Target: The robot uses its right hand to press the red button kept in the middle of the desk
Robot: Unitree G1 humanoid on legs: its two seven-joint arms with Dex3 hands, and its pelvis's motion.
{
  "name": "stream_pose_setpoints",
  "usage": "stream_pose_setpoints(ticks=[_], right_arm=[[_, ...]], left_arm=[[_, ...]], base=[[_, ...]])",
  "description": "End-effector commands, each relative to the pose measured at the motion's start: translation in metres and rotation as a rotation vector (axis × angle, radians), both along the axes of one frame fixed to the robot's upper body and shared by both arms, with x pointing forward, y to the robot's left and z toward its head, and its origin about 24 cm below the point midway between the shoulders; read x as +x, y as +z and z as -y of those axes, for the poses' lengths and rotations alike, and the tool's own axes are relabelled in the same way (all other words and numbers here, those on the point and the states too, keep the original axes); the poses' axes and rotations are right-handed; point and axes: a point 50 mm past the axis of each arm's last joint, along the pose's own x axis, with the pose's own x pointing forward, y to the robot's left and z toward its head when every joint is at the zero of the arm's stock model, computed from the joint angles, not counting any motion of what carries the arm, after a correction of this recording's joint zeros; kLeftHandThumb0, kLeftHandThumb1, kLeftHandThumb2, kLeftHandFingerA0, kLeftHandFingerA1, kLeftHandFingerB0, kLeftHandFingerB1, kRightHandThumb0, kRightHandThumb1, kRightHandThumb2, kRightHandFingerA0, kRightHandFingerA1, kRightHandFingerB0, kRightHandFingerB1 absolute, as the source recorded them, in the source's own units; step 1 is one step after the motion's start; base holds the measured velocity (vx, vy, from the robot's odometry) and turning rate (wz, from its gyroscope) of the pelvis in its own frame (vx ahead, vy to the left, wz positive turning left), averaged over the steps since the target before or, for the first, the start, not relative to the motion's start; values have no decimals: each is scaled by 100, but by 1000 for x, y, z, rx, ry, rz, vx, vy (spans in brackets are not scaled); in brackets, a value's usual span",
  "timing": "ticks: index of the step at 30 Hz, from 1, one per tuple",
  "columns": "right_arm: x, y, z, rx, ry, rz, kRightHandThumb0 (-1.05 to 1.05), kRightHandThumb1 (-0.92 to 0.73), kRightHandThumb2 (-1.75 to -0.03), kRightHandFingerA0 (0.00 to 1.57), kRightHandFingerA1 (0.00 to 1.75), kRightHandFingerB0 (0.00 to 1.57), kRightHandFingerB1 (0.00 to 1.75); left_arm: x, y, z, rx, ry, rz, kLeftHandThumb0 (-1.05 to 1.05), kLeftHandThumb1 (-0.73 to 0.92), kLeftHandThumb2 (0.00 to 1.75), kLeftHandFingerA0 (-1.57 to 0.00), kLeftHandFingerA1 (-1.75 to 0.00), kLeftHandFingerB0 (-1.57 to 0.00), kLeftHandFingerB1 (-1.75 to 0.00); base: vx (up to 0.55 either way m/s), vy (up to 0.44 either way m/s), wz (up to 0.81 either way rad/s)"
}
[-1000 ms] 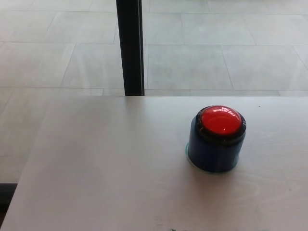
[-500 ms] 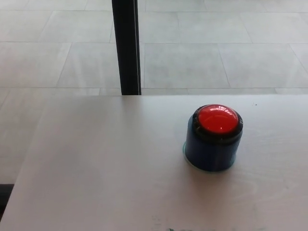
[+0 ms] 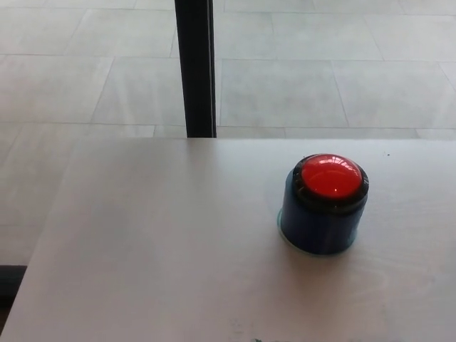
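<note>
Pale wood-look desk (image 3: 142,249) fills the lower frame, bare across its left side. Upper left to centre there's grey tiled floor (image 3: 71,78) and a black post (image 3: 196,68) rising behind the desk's far edge. Right of centre sits the red button (image 3: 330,177), a dome in a black ring on an upright dark blue cylinder base (image 3: 317,228). Neither hand is in frame, so can't say how open they are. My guess: the right hand comes in from the right edge, nearer the button, then pushes straight down.
</note>
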Motion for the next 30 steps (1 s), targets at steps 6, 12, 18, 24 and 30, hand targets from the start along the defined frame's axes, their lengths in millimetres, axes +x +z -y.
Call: stream_pose_setpoints(ticks=[6, 12, 18, 24, 30], right_arm=[[53, 74, -83, -204, 429, 166, -17, -50, -126, 97, 175, 79, 138], [81, 83, -134, -236, 612, 149, -37, -66, -92, 101, 175, 82, 139], [103, 74, -176, -251, 725, 45, -21, -70, -95, 92, 175, 68, 123], [120, 52, -216, -283, 821, -93, -22, -62, -108, 94, 175, 66, 132], [128, 29, -244, -375, 887, -202, -20, -63, -107, 92, 175, 70, 137]], left_arm=[[-3, 6, -7, 25, 21, 20, -54, 79, 99, -96, -167, -60, -129], [-4, 4, -6, 12, 19, 27, -55, 68, 120, -104, -127, -73, -103], [-5, 3, -6, 11, 11, 30, -53, 81, 100, -78, -166, -53, -129], [-5, 3, -6, 9, 6, 27, -54, 82, 99, -64, -154, -49, -118], [-4, 3, -6, -12, -26, 33, -55, 91, 99, -61, -134, -58, -111]], base=[[0, 0, 0], [0, 0, 0], [0, 0, 0], [0, 0, 0], [0, 0, 0]])
